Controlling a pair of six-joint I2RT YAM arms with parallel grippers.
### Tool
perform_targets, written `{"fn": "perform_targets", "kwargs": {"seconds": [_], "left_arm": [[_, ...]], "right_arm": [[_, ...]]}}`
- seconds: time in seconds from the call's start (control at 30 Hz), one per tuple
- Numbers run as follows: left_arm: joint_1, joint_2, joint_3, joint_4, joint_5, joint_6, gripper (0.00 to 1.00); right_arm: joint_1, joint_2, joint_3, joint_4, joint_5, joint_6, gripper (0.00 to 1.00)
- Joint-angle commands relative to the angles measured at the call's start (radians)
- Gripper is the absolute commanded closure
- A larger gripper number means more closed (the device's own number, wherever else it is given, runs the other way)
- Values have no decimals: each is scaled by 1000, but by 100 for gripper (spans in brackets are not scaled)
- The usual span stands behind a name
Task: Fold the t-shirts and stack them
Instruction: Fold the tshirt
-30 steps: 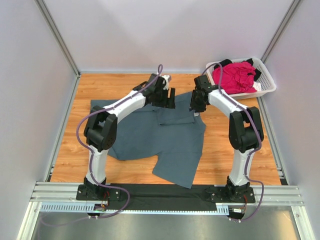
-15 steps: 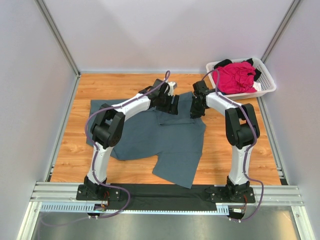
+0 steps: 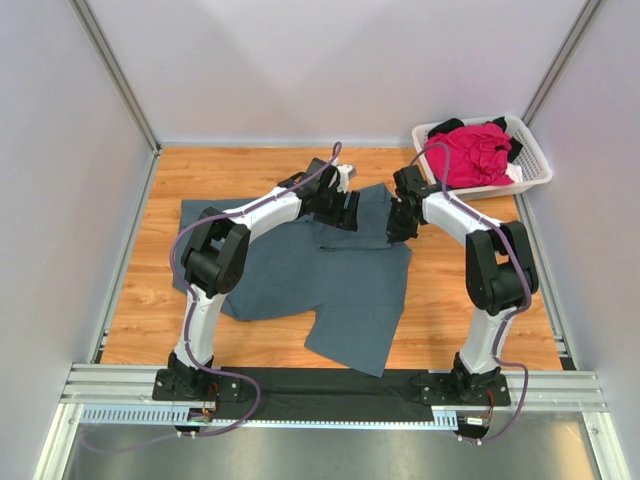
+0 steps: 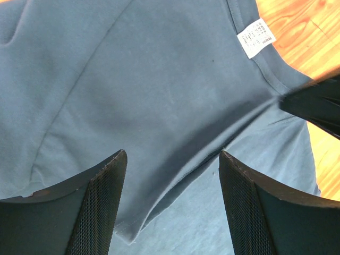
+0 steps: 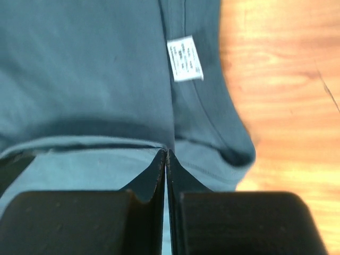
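The blue-grey t-shirt (image 3: pixel 330 280) lies spread on the wooden table (image 3: pixel 150 300), its neck label (image 5: pixel 185 59) just beyond the right gripper (image 5: pixel 166 154). That gripper's fingers were apart a second ago and are now pressed together, apparently pinching a folded edge near the collar, though the cloth between them is hard to make out. The left gripper (image 4: pixel 171 156) has eased forward and hovers over the shirt with fingers spread.

Lg slate-blue tee (image 3: pixel 330 275) spread on table (image 3: pixel 140 290), part-folded; pink tee (image 3: pixel 468 155), blk tee (image 3: pixel 497 129) bunched in basket (image 3: pixel 538 170).
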Motion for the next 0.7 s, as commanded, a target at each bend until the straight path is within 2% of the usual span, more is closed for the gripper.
{"fn": "perform_targets", "kwargs": {"seconds": [0.0,0.43,0.67], "left_arm": [[-8,-13,23,3,32,31,23],[-9,-28,6,-10,9,25,24],[-11,-42,-6,-22,-17,4,24]], "right_arm": [[-2,-98,-42,20,-17,-16,99],[30,-233,-180,53,-107,-7,99],[52,-213,-212,40,-130,-11,100]]}}
